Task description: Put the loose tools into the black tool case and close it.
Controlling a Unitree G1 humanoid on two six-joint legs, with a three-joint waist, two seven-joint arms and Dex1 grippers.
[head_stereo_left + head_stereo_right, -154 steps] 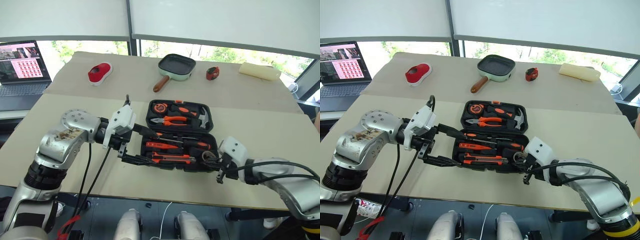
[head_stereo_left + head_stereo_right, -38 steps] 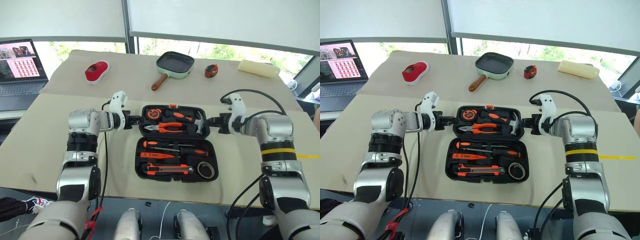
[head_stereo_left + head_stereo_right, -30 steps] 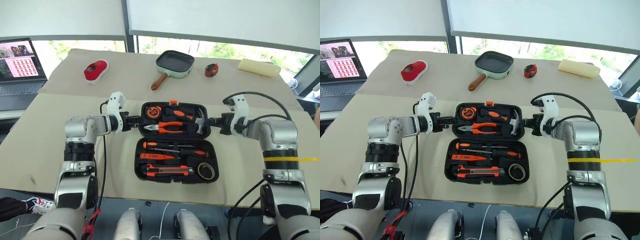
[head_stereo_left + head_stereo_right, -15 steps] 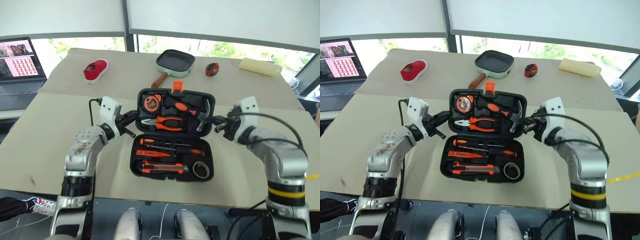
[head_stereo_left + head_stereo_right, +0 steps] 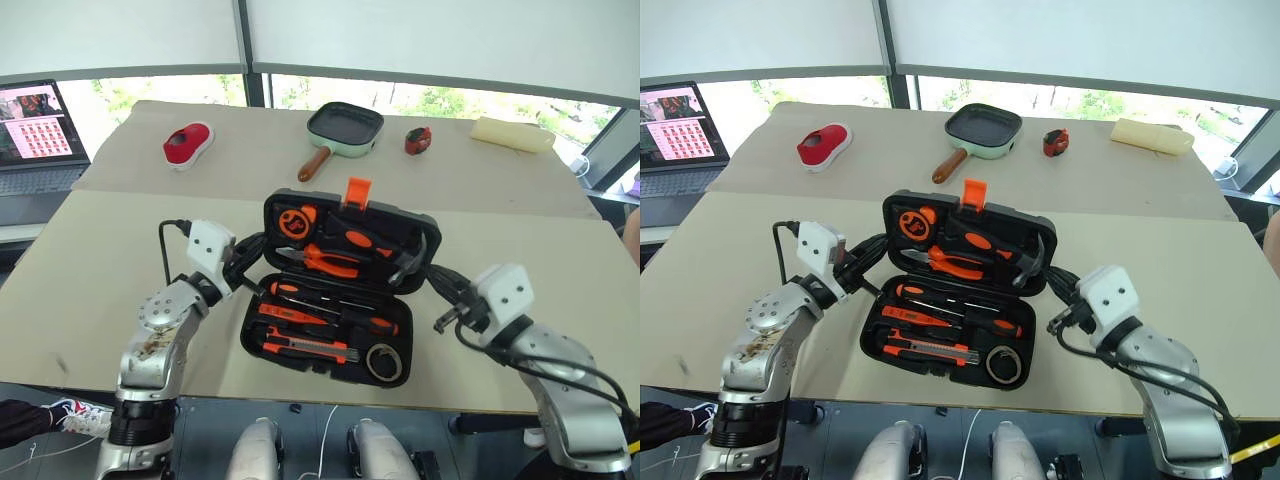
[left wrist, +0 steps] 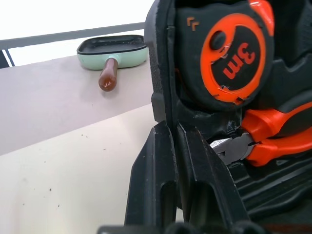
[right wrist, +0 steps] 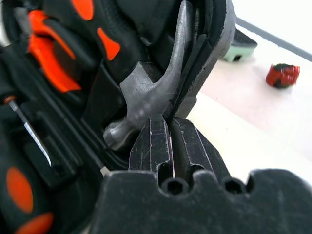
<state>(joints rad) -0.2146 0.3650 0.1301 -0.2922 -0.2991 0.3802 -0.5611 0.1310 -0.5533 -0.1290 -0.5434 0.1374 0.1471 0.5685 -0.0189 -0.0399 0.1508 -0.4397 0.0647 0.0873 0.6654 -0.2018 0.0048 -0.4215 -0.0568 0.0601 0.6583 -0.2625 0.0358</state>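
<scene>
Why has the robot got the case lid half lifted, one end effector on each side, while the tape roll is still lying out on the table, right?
Not quite. The tape roll already sits inside the black tool case, in its near right corner, as the left eye view shows. The rest holds: left end effector and right end effector flank the half-raised lid.

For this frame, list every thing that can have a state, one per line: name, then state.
black tool case: half open, lid tilted up between flat and shut, orange latch free
left gripper: shut on the lid's left edge
right gripper: shut on the lid's right edge
screwdrivers: seated in the base
utility knife: seated in the base
tape roll: lying in the base
laptop: open, screen lit
</scene>
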